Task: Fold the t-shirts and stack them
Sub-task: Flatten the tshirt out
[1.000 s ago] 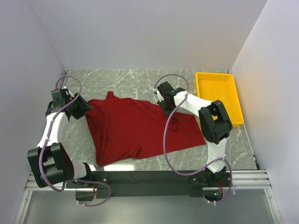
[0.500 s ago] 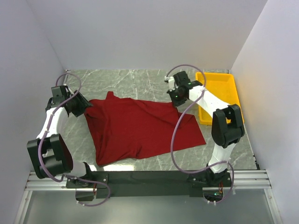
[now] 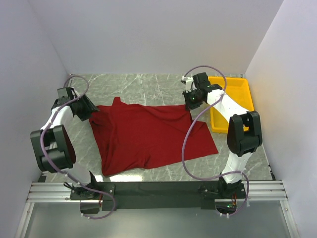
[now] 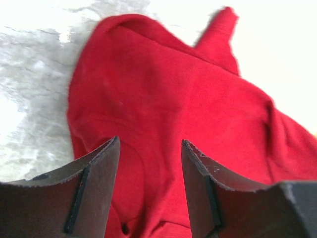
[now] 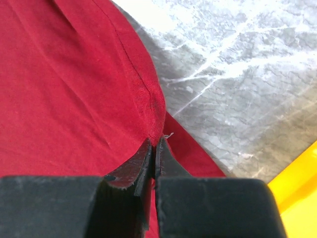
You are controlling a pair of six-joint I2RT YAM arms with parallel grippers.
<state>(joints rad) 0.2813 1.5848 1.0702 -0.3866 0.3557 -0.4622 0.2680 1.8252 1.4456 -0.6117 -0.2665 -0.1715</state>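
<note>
my right gripper (image 5: 154,148) is pinched tight on an edge of the maroon t-shirt (image 3: 148,136). my left gripper (image 4: 150,144) is spread apart over the opposite edge. the shirt lies spread on the marble table (image 3: 129,84), near the yellow tray (image 3: 237,91).

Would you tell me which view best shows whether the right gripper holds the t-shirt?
The right wrist view: the right gripper is pinched shut on the t-shirt at its edge. The top external view shows only that gripper at the shirt's far right corner; the left wrist view misses it.
</note>
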